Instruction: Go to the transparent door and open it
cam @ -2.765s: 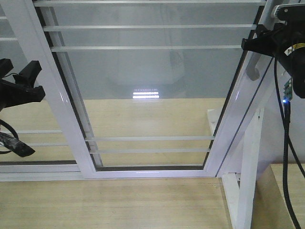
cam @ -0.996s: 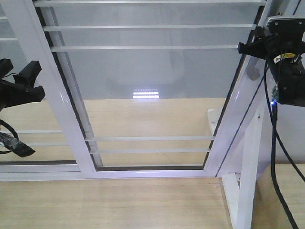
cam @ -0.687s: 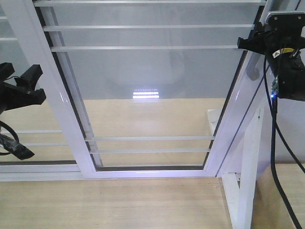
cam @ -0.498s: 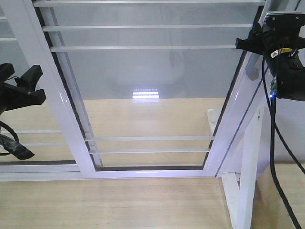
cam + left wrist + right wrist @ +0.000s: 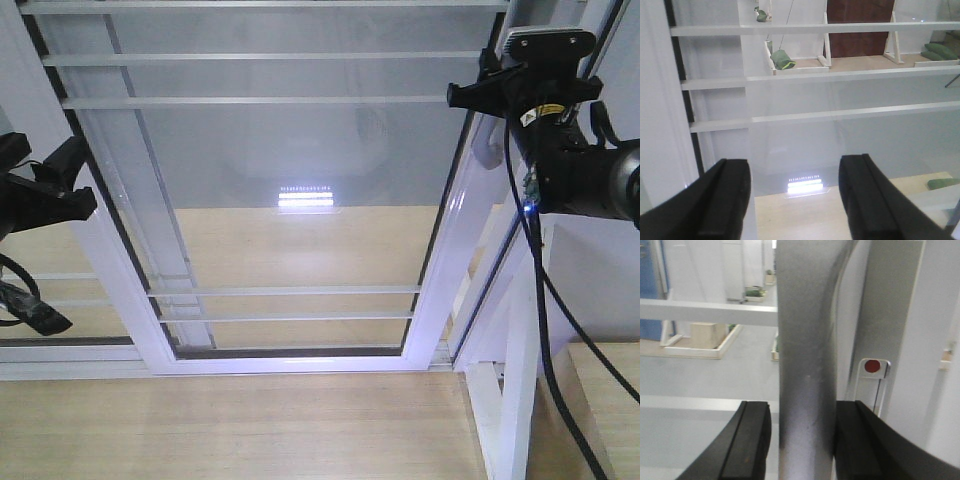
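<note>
The transparent door [image 5: 290,150] fills the front view, clear glass with thin white bars in a glossy white frame [image 5: 440,260]. Its grey curved handle [image 5: 487,150] runs along the right edge. My right gripper [image 5: 480,95] is at the top right, shut on that handle. In the right wrist view the handle [image 5: 807,365] stands upright between the black fingers [image 5: 752,440] of the gripper [image 5: 802,410], beside a lock plate with a red dot [image 5: 872,366]. My left gripper [image 5: 55,175] hangs at the left in front of the door frame, open and holding nothing [image 5: 795,167].
A second white-framed glass panel [image 5: 60,300] stands behind on the left. A white post and stand [image 5: 515,390] rise at the lower right, with a black cable [image 5: 545,330] hanging in front. Light wood floor [image 5: 250,420] lies below. Green bags [image 5: 782,60] lie beyond the glass.
The door has slid to the left, and my right gripper has gone left with the handle. A gap has opened at the door's right edge. The left gripper has barely moved.
</note>
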`<state>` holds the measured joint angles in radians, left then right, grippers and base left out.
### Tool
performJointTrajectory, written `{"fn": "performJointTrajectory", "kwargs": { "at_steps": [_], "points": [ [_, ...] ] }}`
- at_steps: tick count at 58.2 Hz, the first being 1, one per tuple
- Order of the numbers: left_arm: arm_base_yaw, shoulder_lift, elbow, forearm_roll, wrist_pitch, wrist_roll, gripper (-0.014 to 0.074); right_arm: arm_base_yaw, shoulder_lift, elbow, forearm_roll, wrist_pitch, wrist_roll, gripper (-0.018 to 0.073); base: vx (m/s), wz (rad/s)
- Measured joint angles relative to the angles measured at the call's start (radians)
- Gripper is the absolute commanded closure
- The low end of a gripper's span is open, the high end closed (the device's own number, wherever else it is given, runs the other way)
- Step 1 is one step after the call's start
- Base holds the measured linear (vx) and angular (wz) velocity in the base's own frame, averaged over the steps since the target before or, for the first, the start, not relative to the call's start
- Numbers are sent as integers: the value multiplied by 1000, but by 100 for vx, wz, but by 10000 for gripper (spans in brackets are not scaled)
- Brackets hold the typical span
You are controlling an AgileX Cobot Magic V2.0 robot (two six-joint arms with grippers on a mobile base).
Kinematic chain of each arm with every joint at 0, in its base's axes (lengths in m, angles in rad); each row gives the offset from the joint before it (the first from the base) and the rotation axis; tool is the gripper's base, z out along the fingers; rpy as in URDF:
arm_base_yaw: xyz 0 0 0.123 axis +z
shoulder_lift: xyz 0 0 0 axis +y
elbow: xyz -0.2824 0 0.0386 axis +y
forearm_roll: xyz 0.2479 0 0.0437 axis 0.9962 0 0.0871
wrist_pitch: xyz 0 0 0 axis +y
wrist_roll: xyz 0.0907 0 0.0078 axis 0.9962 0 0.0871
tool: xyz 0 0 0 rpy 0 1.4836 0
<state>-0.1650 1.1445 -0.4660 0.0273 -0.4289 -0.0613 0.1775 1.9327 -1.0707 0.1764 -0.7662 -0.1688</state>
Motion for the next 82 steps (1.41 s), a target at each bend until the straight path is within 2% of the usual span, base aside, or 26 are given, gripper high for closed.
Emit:
{"fn": "performJointTrajectory", "kwargs": {
  "at_steps": [17, 29, 45, 51, 57, 64, 76, 82],
  "points": [
    [0, 0, 0, 0, 0, 0, 84, 98, 2, -1, -76, 1, 0, 209, 0, 0],
    [0, 0, 0, 0, 0, 0, 84, 134, 2, -1, -142, 1, 0, 209, 0, 0],
    [0, 0, 0, 3, 0, 0, 84, 134, 2, -1, -116, 1, -1, 209, 0, 0],
    [0, 0, 0, 56, 0, 0, 84, 134, -3, -1, -73, 9, -6, 209, 0, 0],
    [-5, 8, 0, 159, -2, -17, 84, 134, -17, 0, -23, 19, -23, 213, 0, 0],
    [-19, 48, 0, 239, -45, -93, 84, 134, -39, 0, 4, 24, -58, 221, 0, 0],
    [-30, 196, -5, 271, -234, -151, 84, 134, -53, 0, 22, 31, -72, 230, 0, 0],
    [-31, 279, -44, 272, -266, -155, 84, 134, -53, 0, 28, 38, -72, 230, 0, 0]
  ]
}}
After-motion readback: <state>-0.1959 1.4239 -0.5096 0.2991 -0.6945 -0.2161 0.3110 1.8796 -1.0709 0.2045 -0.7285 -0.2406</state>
